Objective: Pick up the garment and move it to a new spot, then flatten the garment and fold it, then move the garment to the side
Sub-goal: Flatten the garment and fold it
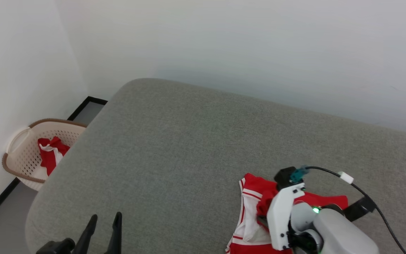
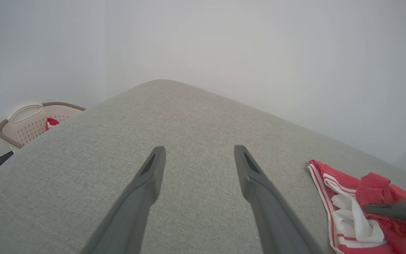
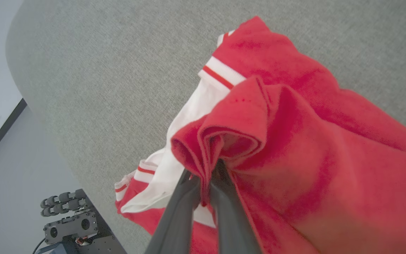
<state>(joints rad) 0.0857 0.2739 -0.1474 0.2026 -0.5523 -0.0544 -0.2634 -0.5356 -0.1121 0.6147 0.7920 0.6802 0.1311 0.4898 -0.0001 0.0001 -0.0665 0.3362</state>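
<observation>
Grey fabric cushion (image 1: 174, 148) has room, so your right gripper (image 3: 205, 178) is clamped on a bunched fold of the crumpled red-and-white jersey garment (image 3: 312, 148), probably for the lift, while your left gripper (image 2: 198, 155) hangs spread wide, empty.

Right gripper (image 3: 204, 174): jaws pinched together on bunched red fold of garment (image 3: 294, 148). Rest of garment rumpled on grey fabric surface (image 3: 100, 70). White sleeve with red-white striped trim lies left of jaws. Lower left: grey floor (image 3: 19, 176), black skirting (image 3: 2, 132), dark robot part (image 3: 71, 222).
</observation>
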